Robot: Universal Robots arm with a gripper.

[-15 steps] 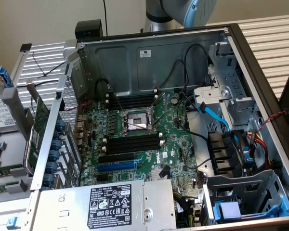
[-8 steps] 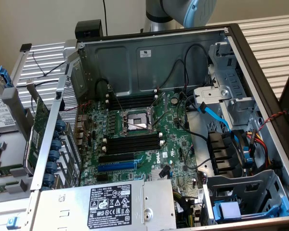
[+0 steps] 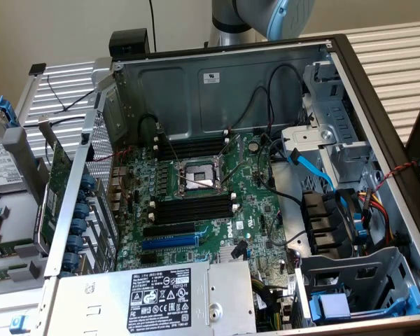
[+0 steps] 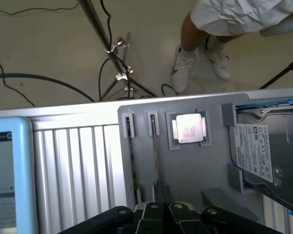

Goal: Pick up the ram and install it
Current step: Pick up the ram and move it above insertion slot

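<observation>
Gripper (image 4: 161,214) apparently closed on the ram (image 4: 157,161); Dell-marked motherboard (image 3: 217,217) apart.

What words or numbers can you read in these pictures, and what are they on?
"DELL": white print on the green motherboard.
Power supply sticker: print too small to read.
White sticker on the case wall: too small to read.
Hard drive label: blurred.
Processor lid: faint print, unreadable.

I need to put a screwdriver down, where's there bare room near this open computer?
Free: the ribbed metal tabletop beyond the case, and the gray tray's flat patch between CPU and hard drive. Crowded: the motherboard and the cabled drive bays.
</observation>
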